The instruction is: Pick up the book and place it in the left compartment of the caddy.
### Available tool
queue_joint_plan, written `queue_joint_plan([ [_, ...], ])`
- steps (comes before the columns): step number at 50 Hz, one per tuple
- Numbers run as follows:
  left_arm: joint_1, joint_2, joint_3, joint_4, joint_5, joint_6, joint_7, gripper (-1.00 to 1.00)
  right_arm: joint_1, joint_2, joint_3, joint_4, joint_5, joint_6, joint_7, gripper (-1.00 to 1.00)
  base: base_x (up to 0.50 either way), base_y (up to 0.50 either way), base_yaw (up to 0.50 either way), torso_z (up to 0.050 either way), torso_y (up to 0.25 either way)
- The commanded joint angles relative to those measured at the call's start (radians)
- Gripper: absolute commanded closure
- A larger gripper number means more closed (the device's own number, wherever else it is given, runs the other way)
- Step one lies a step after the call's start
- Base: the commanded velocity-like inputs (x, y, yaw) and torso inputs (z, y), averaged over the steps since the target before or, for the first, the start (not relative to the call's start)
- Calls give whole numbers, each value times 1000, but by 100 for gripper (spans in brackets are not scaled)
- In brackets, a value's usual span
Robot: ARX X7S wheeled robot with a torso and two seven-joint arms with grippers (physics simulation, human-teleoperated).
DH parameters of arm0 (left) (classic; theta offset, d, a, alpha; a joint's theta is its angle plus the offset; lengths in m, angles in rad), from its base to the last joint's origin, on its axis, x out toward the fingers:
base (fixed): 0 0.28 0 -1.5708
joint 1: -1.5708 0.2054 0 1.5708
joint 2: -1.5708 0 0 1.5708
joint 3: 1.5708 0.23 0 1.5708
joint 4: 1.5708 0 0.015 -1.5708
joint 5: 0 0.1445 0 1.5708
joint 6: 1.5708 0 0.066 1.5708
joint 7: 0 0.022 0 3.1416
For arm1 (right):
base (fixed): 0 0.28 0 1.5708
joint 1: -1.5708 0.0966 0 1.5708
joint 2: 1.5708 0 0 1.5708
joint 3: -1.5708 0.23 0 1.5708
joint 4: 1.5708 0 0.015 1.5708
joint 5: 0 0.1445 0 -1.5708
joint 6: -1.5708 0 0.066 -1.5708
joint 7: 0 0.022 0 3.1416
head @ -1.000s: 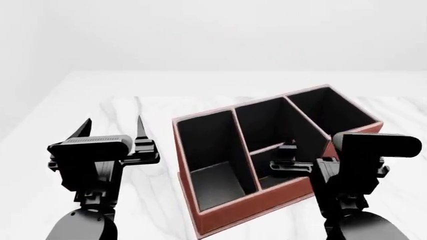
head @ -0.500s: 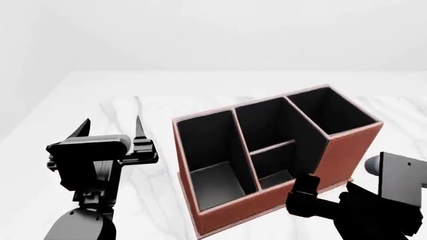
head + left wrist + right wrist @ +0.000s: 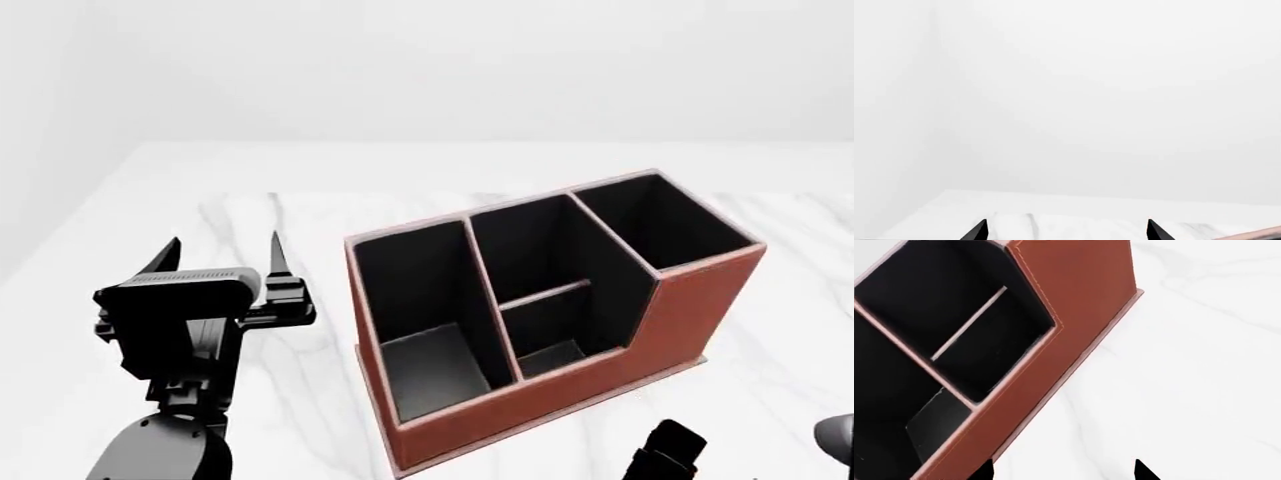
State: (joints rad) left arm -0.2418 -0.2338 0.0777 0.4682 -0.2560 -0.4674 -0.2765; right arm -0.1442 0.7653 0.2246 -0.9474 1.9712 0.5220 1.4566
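Your left end effector [image 3: 223,258] sits at the lower left of the head view, above the white marble worktop [image 3: 267,215], its two pointed fingers spread apart with nothing between them. In the left wrist view only the two fingertips [image 3: 976,231] show at the bottom edge, well apart, with a sliver of the caddy [image 3: 1262,233] at the lower right corner.

The reddish-brown caddy [image 3: 681,310] stands at the centre right of the head view, turned at an angle on the worktop, its taller square section at the upper right. The left compartment [image 3: 414,300], the long undivided slot, lies at the caddy's left side. A dark flat slab, likely the book [image 3: 434,370], lies on its floor at the near end; the right wrist view shows the same slab [image 3: 937,425] in that slot at the lower left.

Your right end effector [image 3: 1062,470] shows as two dark tips at the bottom edge of the right wrist view, apart and holding nothing, over bare worktop just beside the caddy's long outer wall.
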Motion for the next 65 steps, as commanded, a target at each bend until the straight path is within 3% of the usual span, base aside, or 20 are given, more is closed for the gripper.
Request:
queue_joint_plan([
  [1, 0, -3, 1, -5, -4, 5, -5, -100, -114, -30, 65, -3, -15, -47, -32, -100, 0, 0, 0, 0, 0],
  [32, 0, -10, 11, -29, -12, 26, -16, -100, -395, -195, 190, 114, -141, -62, -263, -100, 0, 0, 0, 0, 0],
  [41, -2, -12, 12, -39, -17, 29, -19, -100, -398, -169, 201, 95, -137, -57, -220, -100, 0, 0, 0, 0, 0],
  [52, -2, -14, 15, -37, -22, 28, -24, -100, -240, -14, 135, 0, 38, -83, -27, -100, 0, 0, 0, 0, 0],
  [65, -4, -18, 14, -47, -29, 33, -27, -100, -198, 20, 103, -44, 79, -100, 38, -100, 0, 0, 0, 0, 0],
])
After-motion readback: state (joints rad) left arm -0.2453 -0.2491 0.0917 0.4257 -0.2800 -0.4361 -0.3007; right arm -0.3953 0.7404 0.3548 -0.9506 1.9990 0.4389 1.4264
